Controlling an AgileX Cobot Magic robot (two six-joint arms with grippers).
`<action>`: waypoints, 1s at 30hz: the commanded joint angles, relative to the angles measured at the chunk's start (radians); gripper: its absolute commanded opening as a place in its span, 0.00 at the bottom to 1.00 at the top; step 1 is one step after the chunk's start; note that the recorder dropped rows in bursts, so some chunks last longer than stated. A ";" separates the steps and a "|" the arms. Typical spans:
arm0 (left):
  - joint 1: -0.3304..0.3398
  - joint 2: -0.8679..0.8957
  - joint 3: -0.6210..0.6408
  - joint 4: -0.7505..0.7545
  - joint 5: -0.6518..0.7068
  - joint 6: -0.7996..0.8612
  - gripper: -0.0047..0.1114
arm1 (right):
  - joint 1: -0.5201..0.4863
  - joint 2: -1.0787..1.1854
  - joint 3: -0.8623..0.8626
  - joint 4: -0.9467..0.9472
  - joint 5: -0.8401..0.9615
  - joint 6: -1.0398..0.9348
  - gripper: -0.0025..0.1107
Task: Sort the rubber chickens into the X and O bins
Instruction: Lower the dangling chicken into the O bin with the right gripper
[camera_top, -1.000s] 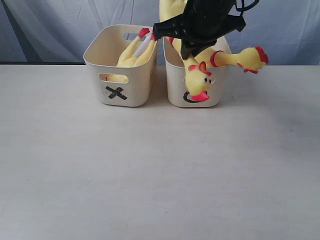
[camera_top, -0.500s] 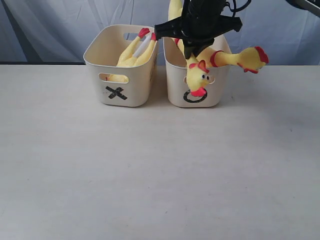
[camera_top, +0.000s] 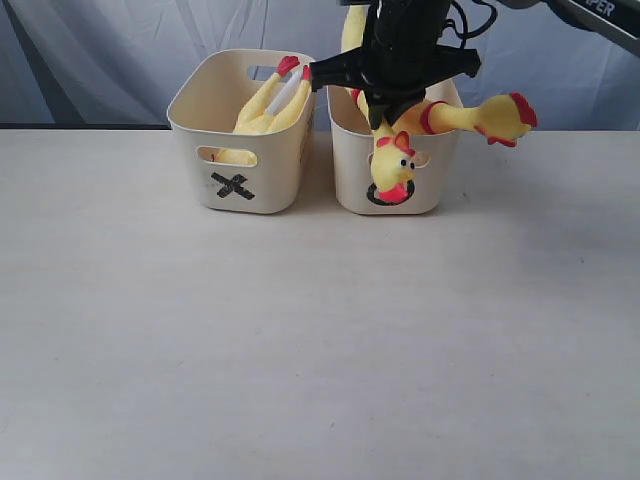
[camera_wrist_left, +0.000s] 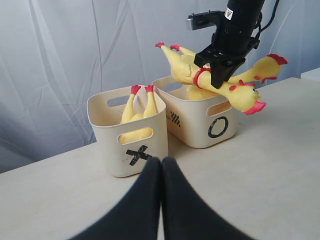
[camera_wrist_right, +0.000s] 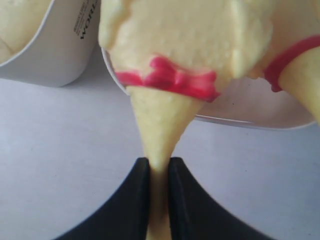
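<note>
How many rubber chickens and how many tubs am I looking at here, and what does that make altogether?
Rubber chickens: 3
Bins: 2, the X bin and the O bin
Total: 5

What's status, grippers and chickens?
Right gripper shut on held chicken over O bin. Left gripper shut, empty. Second chicken in X bin; third chicken across O bin.

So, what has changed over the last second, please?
The right gripper, tilted before, straightened and drew back toward the O bin, carrying its chicken along; the grip held. The X bin, the chicken in it and the one in the O bin stayed put.
</note>
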 joint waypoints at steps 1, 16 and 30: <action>-0.001 -0.008 0.006 -0.003 -0.003 0.002 0.04 | -0.005 -0.005 -0.008 -0.012 -0.019 0.005 0.01; -0.001 -0.008 0.006 -0.003 -0.003 0.002 0.04 | -0.005 -0.005 -0.008 -0.010 -0.019 0.005 0.02; -0.001 -0.008 0.006 -0.003 -0.003 0.002 0.04 | -0.005 -0.005 -0.008 -0.010 -0.019 0.005 0.27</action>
